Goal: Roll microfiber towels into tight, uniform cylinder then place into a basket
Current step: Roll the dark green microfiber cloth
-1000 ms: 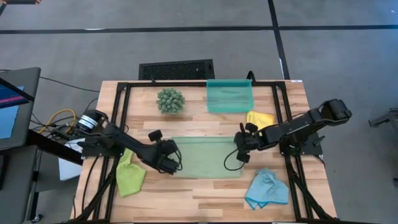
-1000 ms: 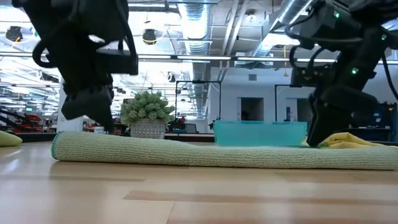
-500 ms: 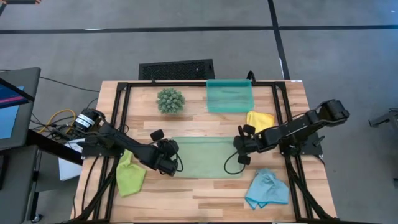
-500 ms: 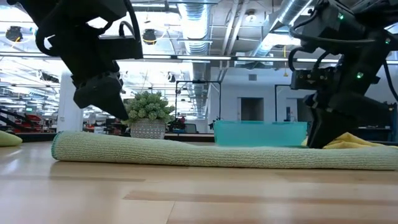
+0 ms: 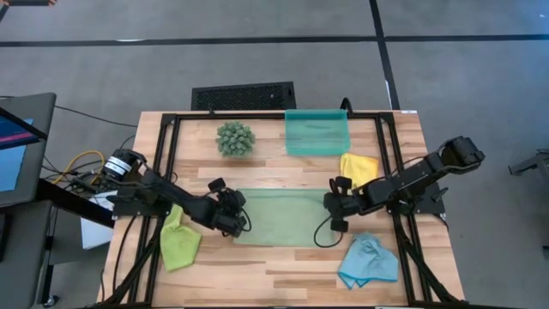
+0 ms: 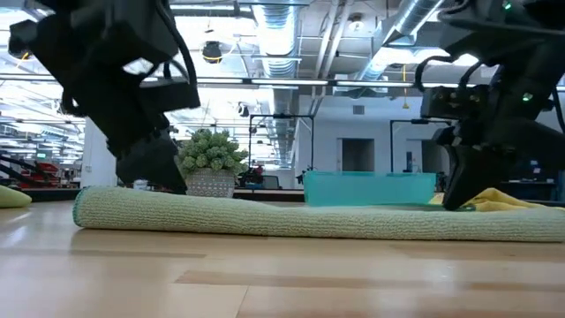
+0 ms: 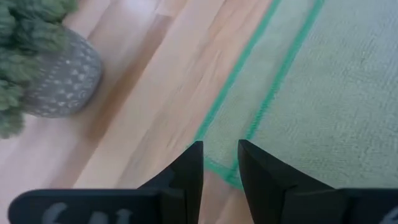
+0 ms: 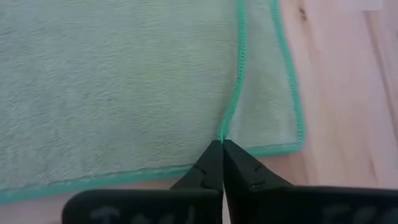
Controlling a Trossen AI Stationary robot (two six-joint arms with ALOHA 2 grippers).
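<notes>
Here the table (image 5: 283, 262) carries everything the job needs, laid out so both arms can reach the middle. The sage towel (image 5: 279, 215) lies flat at its centre, spread wide, because a roll has to start from a smooth sheet; one end strip looks folded over, its stitched hem running beside the outer edge in both wrist views. The basket (image 5: 316, 133) sits at the far edge beyond the towel, open side up, ready to take finished rolls and with none in it yet. The other towels wait out of the way: lime (image 5: 179, 243) near the left arm, blue (image 5: 369, 261) at the near right, yellow (image 5: 358, 165) beside the right arm. A plant ball (image 5: 235, 138) stands left of the basket and plays no part.

The left gripper (image 7: 220, 163) is low at the towel's left end, fingers partly apart and straddling the corner hem with nothing pinched. The right gripper (image 8: 222, 155) is at the opposite end, fingers pressed together at the hem; whether cloth is caught between the tips is hard to tell. One gripper at each end suggests they mean to lift or turn the same edge together, keeping the roll even.
</notes>
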